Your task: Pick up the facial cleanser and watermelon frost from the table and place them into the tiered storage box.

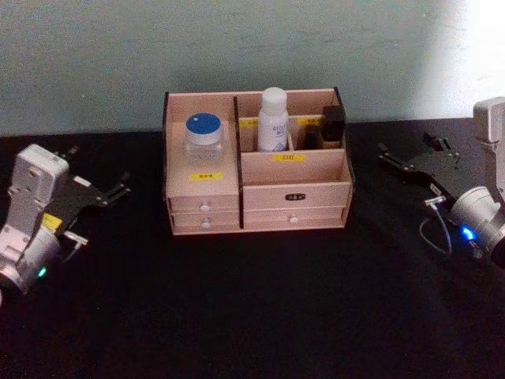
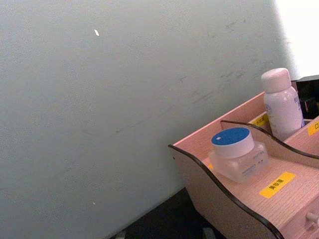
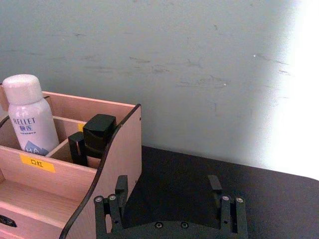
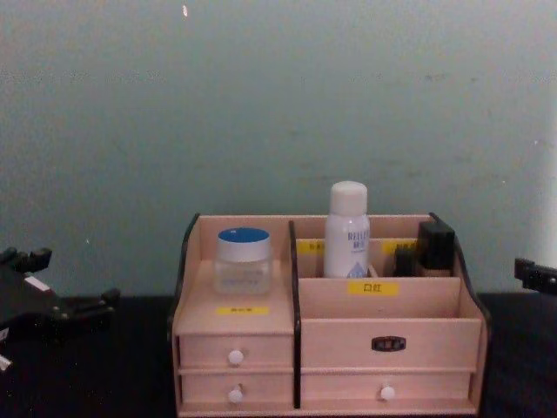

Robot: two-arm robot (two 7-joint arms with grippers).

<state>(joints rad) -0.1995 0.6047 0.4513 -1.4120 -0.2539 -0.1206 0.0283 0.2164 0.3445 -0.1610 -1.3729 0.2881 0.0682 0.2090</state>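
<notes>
The tiered storage box (image 1: 296, 193) stands at the table's middle back. The watermelon frost (image 1: 204, 138), a clear jar with a blue lid, sits in the box's left compartment (image 2: 237, 152) (image 4: 244, 259). Upright in the rear middle compartment stands the facial cleanser (image 1: 274, 120), a white bottle (image 3: 31, 117) (image 4: 347, 228) (image 2: 281, 104). My left gripper (image 1: 96, 170) hovers open and empty left of the box (image 4: 65, 280). To the right of the box my right gripper (image 1: 408, 146) is open and empty too, its fingers spread beside the box's side wall (image 3: 168, 186).
A black cosmetic item (image 1: 333, 125) occupies the box's rear right compartment (image 3: 97, 132). Small white-knobbed drawers (image 4: 235, 356) line the box front. The black table (image 1: 260, 308) stretches in front of the box. A pale wall (image 4: 278, 104) rises directly behind.
</notes>
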